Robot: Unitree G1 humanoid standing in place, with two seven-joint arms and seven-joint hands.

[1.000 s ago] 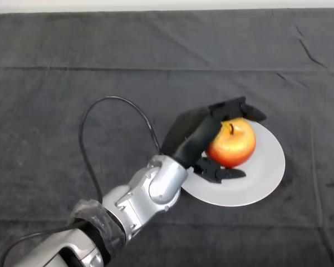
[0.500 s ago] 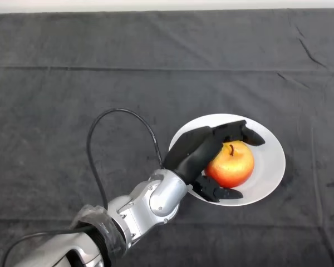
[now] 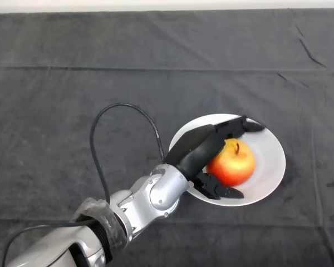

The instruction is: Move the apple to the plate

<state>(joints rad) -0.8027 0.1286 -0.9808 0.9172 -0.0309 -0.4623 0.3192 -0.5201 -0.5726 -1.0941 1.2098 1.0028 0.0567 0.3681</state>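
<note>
A red and yellow apple (image 3: 234, 164) sits on the white plate (image 3: 270, 161) at the centre right of the table. My left hand (image 3: 197, 150) reaches in from the lower left and lies against the apple's left side. Its fingers (image 3: 242, 125) reach, still bent, round the apple's far side, and the thumb (image 3: 222, 192) lies along the near side, low over the plate. The fingers still curl loosely round the apple. The hand hides the plate's left part.
The table is covered by a dark cloth (image 3: 72, 94) with a few creases. A pale strip (image 3: 156, 4) runs along the table's far edge.
The hand lowered the apple onto the plate. Its fingers have since begun to open and lifted off the apple's far side. The apple has stayed put for the last half second.
</note>
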